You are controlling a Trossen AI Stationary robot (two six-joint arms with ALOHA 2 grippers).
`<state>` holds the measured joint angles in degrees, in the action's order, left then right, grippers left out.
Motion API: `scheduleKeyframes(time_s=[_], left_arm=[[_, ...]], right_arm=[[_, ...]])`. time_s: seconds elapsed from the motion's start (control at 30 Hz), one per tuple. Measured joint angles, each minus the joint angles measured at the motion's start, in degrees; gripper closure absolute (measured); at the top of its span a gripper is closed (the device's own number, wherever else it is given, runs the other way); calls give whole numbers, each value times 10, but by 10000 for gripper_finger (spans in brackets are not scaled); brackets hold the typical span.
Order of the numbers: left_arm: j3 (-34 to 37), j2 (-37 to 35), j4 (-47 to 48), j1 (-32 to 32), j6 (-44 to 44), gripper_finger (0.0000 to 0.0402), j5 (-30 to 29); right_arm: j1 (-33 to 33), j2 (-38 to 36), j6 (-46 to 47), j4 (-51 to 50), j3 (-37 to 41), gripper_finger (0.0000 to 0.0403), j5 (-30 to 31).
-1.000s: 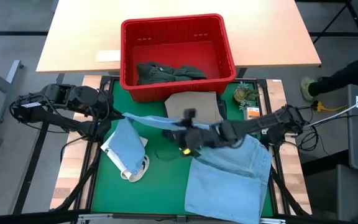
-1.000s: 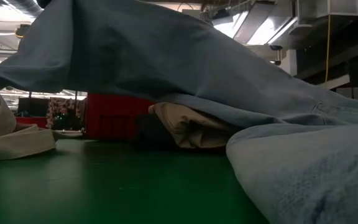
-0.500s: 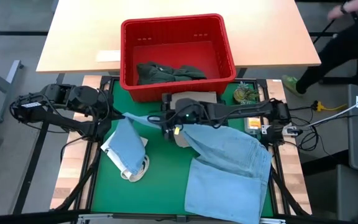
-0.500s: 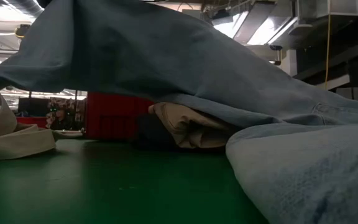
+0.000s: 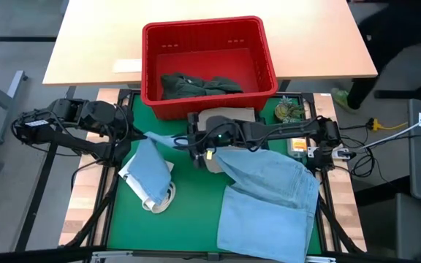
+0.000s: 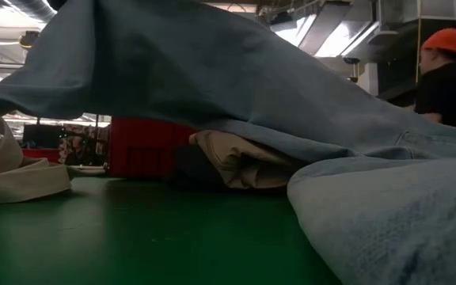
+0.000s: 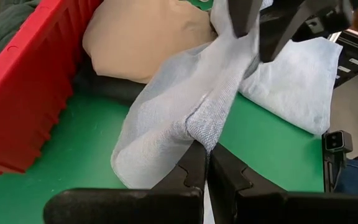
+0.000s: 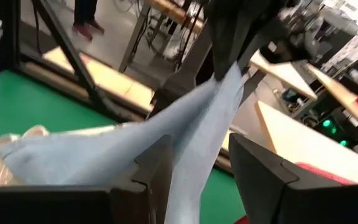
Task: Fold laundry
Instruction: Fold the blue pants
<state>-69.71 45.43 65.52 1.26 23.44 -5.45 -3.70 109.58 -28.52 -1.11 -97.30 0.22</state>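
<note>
The right gripper [image 5: 194,140] has swung in from mid-mat, fingers spread around the light blue piece [image 5: 269,191], probably not yet clamped (a regrasp looks close); beyond it, the left gripper [image 5: 139,136] stays pinched on the stretched corner

I see a light wood table [image 5: 86,44] across the top of the high view, grey floor [image 5: 6,212] on the left. Green mat [image 5: 188,212] at centre, in a black frame [image 5: 115,183]. In the low view, ceiling lights [image 6: 323,32] glare at upper right; a person in an orange cap [image 6: 450,39] stands at the right edge. Yellow cable [image 5: 389,128] lies at right.
</note>
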Motion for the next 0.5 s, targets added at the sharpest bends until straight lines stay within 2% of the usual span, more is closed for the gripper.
scheduleKeyframes(time_s=[0.23, 0.5], left_arm=[[0, 0, 0, 0, 0, 401, 0], [0, 0, 0, 0, 0, 401, 0]], right_arm=[[0, -2, 0, 64, 0, 245, -11], [0, 30, 23, 53, -1, 245, 4]])
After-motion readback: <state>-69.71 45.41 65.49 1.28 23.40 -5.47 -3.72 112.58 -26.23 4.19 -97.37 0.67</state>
